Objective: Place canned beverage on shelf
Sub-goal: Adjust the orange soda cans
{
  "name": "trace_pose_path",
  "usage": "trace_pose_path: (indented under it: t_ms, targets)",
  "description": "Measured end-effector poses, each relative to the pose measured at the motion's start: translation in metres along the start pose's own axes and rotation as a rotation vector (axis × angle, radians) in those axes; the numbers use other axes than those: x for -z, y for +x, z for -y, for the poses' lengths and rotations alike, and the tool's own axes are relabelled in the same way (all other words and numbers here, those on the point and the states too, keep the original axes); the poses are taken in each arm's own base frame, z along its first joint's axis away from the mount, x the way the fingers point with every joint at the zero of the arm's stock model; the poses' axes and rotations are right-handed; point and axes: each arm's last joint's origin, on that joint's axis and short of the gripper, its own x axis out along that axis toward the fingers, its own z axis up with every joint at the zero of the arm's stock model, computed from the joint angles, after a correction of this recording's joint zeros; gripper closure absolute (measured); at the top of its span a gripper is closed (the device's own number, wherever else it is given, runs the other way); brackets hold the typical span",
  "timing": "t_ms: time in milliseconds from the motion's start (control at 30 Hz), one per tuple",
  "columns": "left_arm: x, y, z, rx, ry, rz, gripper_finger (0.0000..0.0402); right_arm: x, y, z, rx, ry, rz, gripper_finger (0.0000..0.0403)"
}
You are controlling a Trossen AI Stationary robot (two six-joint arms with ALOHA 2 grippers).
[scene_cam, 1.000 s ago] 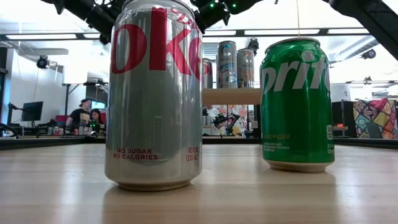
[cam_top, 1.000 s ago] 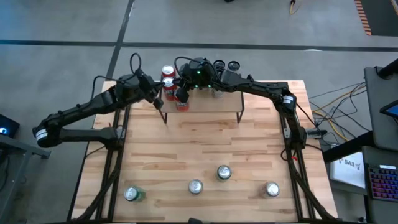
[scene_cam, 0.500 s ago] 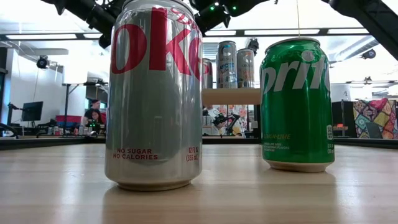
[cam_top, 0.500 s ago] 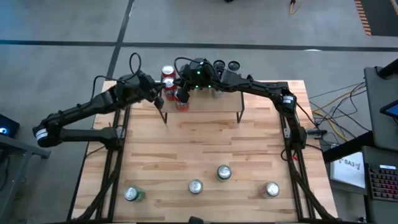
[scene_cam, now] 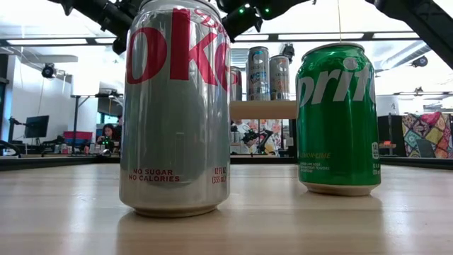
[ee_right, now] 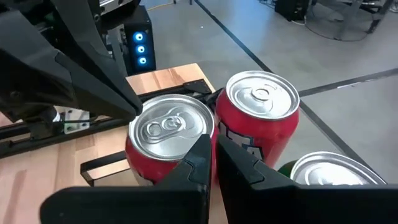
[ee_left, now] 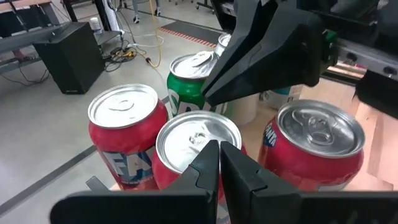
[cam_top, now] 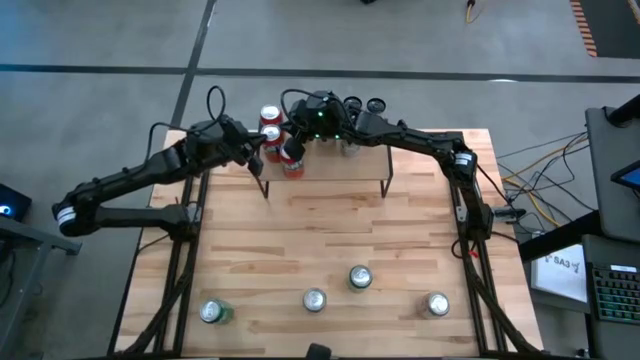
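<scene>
Four cans are waiting at the near end of the light wooden table (cam_top: 330, 240), seen from above: one with a green side at the left (cam_top: 211, 313), a silver-topped one (cam_top: 314, 299), another a little farther in (cam_top: 360, 277) and one at the right (cam_top: 437, 304); the low view is showing two of them close up, a silver Diet Coke can (scene_cam: 175, 106) and a green Sprite can (scene_cam: 337, 117). At the far end, the small raised light-wood shelf on thin black legs (cam_top: 335, 170) is already carrying a cluster of cans at its left corner, including red cans with silver tops (cam_top: 270, 118) and, in the left wrist view, a green can (ee_left: 194, 84) behind them; a few more are standing farther along its back edge (cam_top: 362, 105). Both dark arms are reaching over that corner. The left gripper (ee_left: 219, 163) is hovering just above a red can's silver lid (ee_left: 198, 140), its fingers pressed together and holding nothing. The right gripper (ee_right: 209, 155) is poised likewise beside another red can (ee_right: 171, 134), fingers closed and empty. So the job is looking partly done (several cans shelved, four on the table not yet moved), and neither arm is carrying one now. What seems to remain is pulling back from the shelf, fetching each near can, and finding free board for it, most of which lies to the right of the cluster.
</scene>
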Motion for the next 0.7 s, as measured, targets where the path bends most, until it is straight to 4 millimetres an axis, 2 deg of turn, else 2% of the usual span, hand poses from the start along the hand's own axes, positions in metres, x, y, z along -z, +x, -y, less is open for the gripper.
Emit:
trace_pose_path:
  t_ms: [300,700]
  targets:
    - [-0.006,-0.017,-0.004,-0.038,0.091,0.06,0.0402,-0.002,-0.001,-0.002,-0.015,-0.007,-0.002,0.039]
    - [0.0,-0.003,-0.003,-0.075,0.135,-0.006,0.0402,-0.002,0.001,-0.002,-0.015,-0.006,0.004,0.039]
